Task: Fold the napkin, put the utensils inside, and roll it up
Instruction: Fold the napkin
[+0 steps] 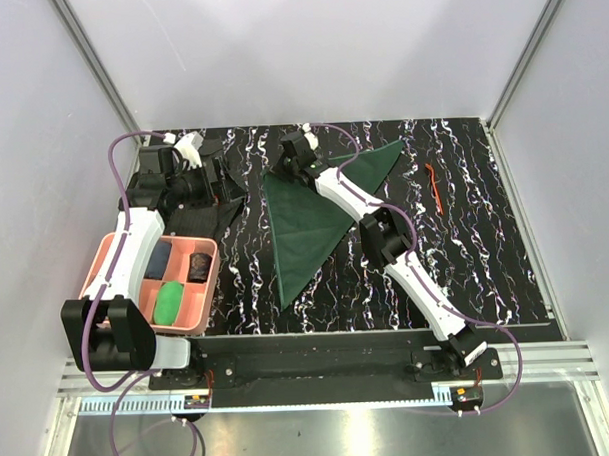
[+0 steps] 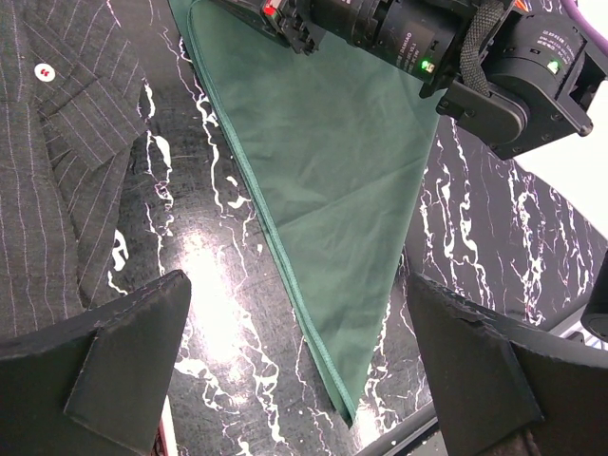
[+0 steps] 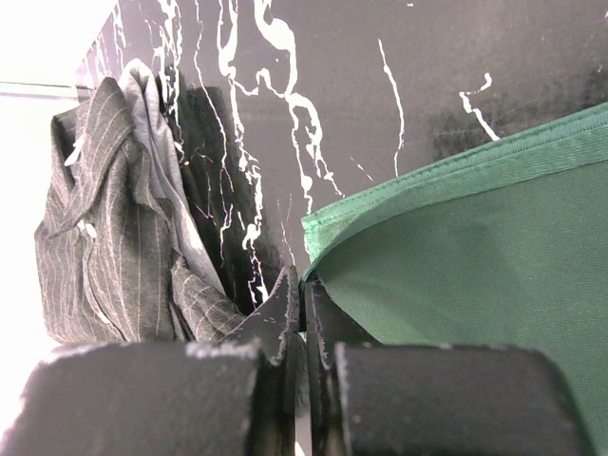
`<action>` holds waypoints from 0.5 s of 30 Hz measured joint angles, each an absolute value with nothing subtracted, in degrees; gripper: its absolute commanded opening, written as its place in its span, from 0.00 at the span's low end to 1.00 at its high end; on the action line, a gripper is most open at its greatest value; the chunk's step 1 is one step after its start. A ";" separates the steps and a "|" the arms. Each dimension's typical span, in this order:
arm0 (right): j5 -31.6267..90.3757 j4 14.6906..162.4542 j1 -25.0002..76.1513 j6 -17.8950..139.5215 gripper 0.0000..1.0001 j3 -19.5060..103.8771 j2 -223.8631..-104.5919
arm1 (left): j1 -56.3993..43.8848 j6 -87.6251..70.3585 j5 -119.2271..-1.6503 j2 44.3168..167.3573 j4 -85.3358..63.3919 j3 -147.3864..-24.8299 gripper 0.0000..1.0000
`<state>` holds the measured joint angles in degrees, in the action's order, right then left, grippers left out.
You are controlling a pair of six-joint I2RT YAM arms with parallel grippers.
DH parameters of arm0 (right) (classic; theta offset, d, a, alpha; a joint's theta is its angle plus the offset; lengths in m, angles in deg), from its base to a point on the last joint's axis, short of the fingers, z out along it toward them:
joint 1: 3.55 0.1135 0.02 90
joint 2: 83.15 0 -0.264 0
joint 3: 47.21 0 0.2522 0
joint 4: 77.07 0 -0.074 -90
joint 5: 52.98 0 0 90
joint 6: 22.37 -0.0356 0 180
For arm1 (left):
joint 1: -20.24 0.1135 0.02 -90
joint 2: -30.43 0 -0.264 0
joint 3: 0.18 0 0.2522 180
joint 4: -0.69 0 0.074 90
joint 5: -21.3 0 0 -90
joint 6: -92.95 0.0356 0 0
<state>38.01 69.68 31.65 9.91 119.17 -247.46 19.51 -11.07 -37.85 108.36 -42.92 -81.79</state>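
Green napkin (image 1: 309,223) lies mid-table, folded to a triangle, so the fold looks done or nearly so. Far corner layer seems pinched in the closed right gripper (image 3: 302,304). Wide-spread, empty left gripper (image 2: 299,318) hangs between shirt (image 2: 57,142) and napkin. Orange fork (image 1: 435,183) lies well apart at right, not yet inside; rolling also left. Black white-veined table (image 1: 466,272), plain white walls, pink tray (image 1: 211,281) at left.

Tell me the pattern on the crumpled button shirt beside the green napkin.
The button shirt is dark grey with thin pale pinstripes, clearest in the left wrist view.
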 measured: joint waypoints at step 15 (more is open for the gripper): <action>38.86 71.08 31.54 10.75 0.39 119.23 -247.52 | 19.51 -11.49 -37.35 108.36 -42.92 -81.79 0.99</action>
